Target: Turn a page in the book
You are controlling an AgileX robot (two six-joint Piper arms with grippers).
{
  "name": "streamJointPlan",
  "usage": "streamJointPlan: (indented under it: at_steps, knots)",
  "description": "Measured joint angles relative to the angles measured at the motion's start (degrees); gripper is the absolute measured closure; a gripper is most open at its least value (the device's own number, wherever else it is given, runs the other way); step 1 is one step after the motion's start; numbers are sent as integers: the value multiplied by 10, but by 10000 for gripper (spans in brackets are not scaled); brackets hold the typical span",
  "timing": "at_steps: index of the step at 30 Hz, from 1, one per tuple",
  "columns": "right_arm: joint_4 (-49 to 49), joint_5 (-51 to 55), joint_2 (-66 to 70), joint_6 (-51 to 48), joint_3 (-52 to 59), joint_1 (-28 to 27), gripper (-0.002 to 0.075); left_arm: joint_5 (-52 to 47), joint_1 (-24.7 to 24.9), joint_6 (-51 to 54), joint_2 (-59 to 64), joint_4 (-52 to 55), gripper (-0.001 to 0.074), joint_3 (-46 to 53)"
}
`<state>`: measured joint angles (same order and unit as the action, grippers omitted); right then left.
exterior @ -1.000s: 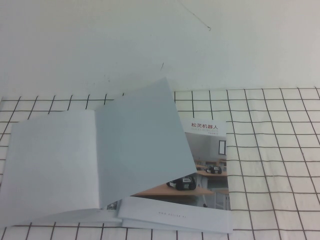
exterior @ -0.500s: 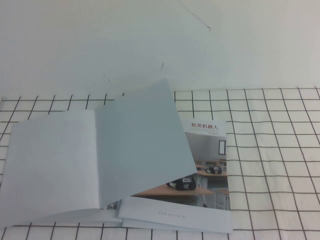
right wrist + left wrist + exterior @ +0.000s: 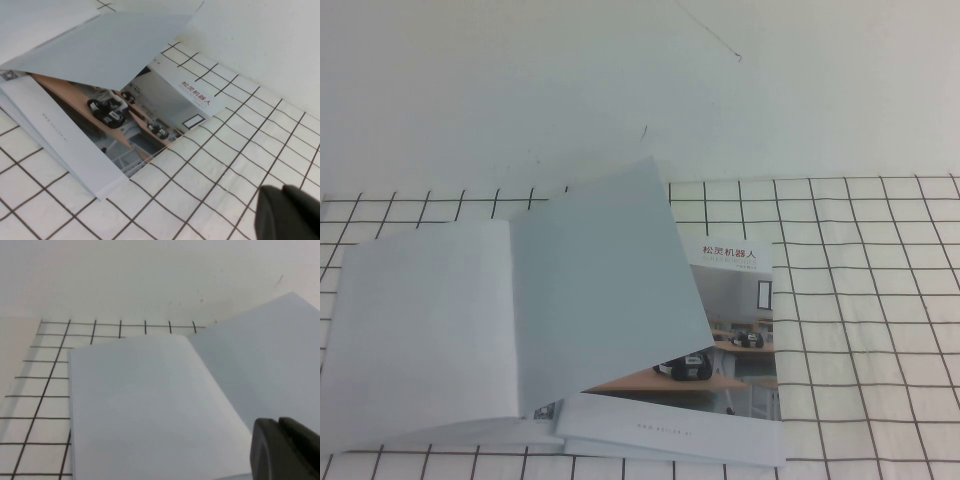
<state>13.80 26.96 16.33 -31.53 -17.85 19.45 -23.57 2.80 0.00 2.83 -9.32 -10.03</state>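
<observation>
- Book [image 3: 510, 320]: plain pale blue-grey pages.
- Booklet [image 3: 730, 330] beside the book: white cover, classroom photo, dark Chinese title.
- Cloth [image 3: 860, 300]: white, black grid lines.
- Surface [image 3: 620, 80]: white.

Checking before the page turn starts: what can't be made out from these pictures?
- Left gripper: only a dark tip at the left wrist view's edge; finger state unclear.
- Right gripper: same in the right wrist view.
- Both arms: absent from the high view.
- Book: only blank pale sheets show, partly covering the classroom booklet.
</observation>
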Motion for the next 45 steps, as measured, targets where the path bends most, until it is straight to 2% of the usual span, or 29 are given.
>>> streamJointPlan:
  at_steps: [5,9,36,39,45]
  knots:
    - [0,1,0,0,0,0,726,67,0,0,-34,6,738,77]
    - [0,2,0,0,0,0,726,72,0,0,-34,17,738,112]
    - [0,4,-2,0,0,0,726,46,0,4,-34,21,738,114]
    - [0,6,-11,0,0,-16,726,46,0,4,-34,21,738,114]
    - [-19,12,-41,-7,0,-91,726,46,0,4,-34,21,738,114]
